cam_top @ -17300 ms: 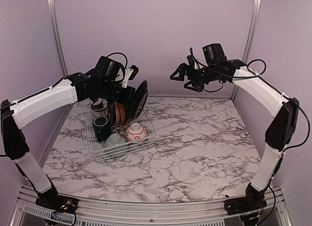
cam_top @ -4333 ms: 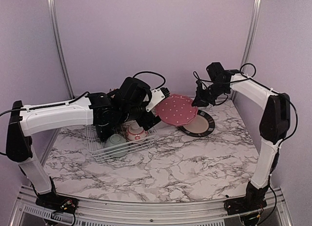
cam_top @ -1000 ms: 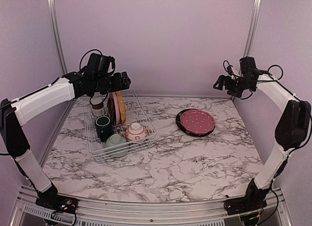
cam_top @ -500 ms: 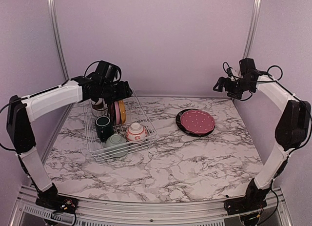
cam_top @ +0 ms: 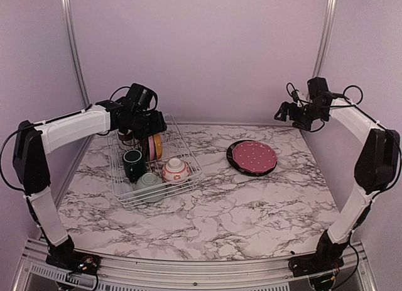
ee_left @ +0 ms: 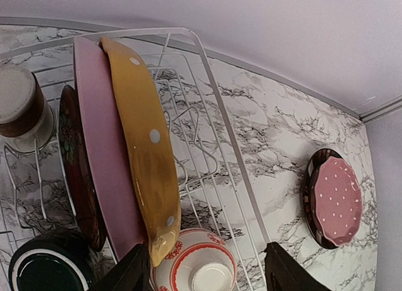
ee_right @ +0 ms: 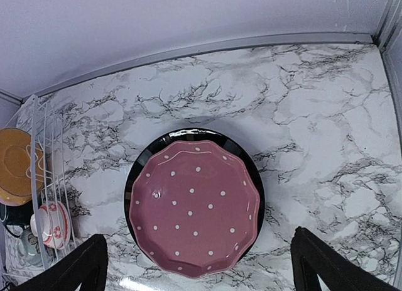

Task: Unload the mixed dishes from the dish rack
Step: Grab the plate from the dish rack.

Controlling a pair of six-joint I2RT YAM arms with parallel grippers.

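The dish rack (ee_left: 217, 109) hugs the desk's (cam_top: 251, 209) far-left corner, with bare marble to its right. The yellow plate (ee_left: 147, 146) stands upright between the open left jaws. The right jaws gape well above the dotted red plate (ee_right: 195, 206).

The yellow plate (ee_left: 147, 159) and pink plate (ee_left: 103, 153) stood tight together in the rack (cam_top: 182, 151), with no gap between them. The rack right of the yellow plate was free. Bowls (cam_top: 175, 170) and a mug (cam_top: 132, 164) blocked its front. The desk (cam_top: 251, 209) was open in the middle; stacked plates (cam_top: 253, 157) lay far right.
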